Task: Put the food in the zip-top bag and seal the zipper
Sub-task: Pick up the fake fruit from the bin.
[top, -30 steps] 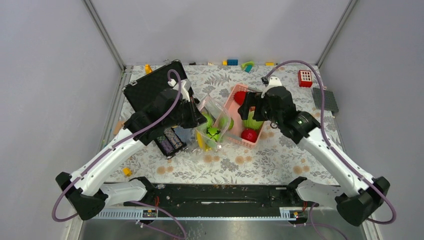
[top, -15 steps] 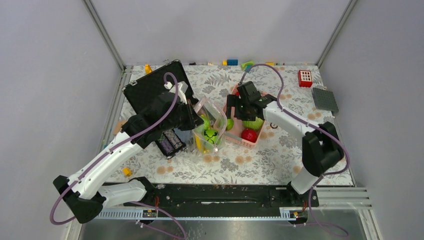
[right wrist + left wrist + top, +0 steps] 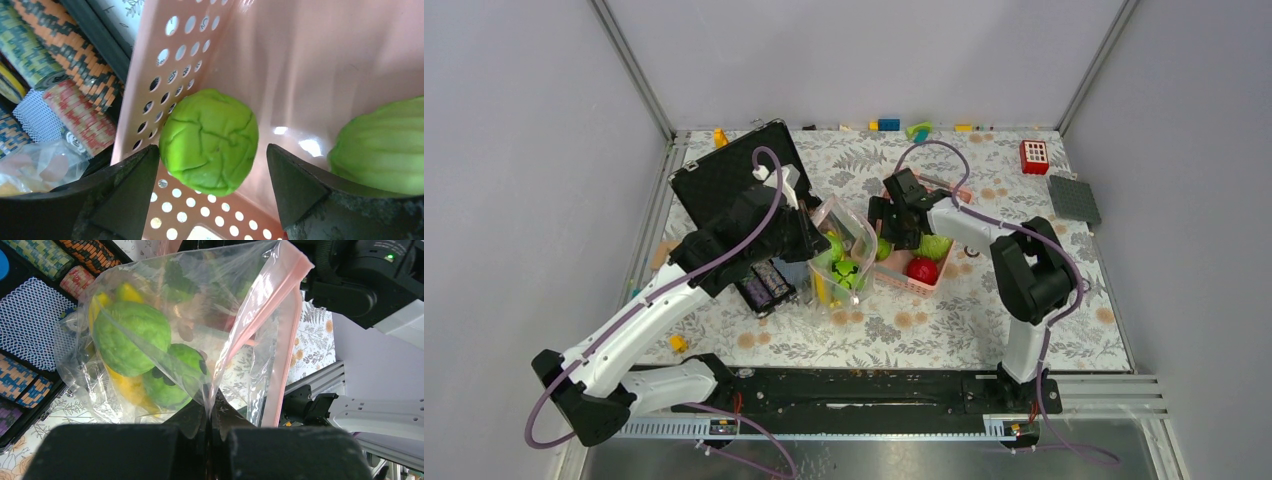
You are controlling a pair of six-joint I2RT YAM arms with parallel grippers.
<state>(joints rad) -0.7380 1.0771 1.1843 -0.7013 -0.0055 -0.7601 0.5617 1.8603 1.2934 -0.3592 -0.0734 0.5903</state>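
Note:
My left gripper (image 3: 209, 412) is shut on the edge of the clear zip-top bag (image 3: 165, 330) and holds its mouth up; it also shows in the top view (image 3: 809, 235). The bag (image 3: 842, 250) holds green round fruits (image 3: 132, 337) and a yellow banana (image 3: 127, 387). Its pink zipper strip (image 3: 282, 340) hangs open. My right gripper (image 3: 212, 175) is open inside the pink basket (image 3: 300, 65), its fingers on either side of a green round fruit (image 3: 210, 140), apart from it. A pale green cabbage (image 3: 385, 145) lies to the right. A red apple (image 3: 922, 270) sits in the basket (image 3: 894, 283).
An open black case (image 3: 724, 175) with striped poker chips (image 3: 766, 283) lies left of the bag. Toy blocks (image 3: 889, 125) line the back edge. A red block (image 3: 1034, 156) and a grey plate (image 3: 1074, 198) sit at the back right. A yellow piece (image 3: 678, 343) lies front left.
My right arm has swung left and come down into the near-left end of the basket over the green fruit. The left gripper has held the bag about still.

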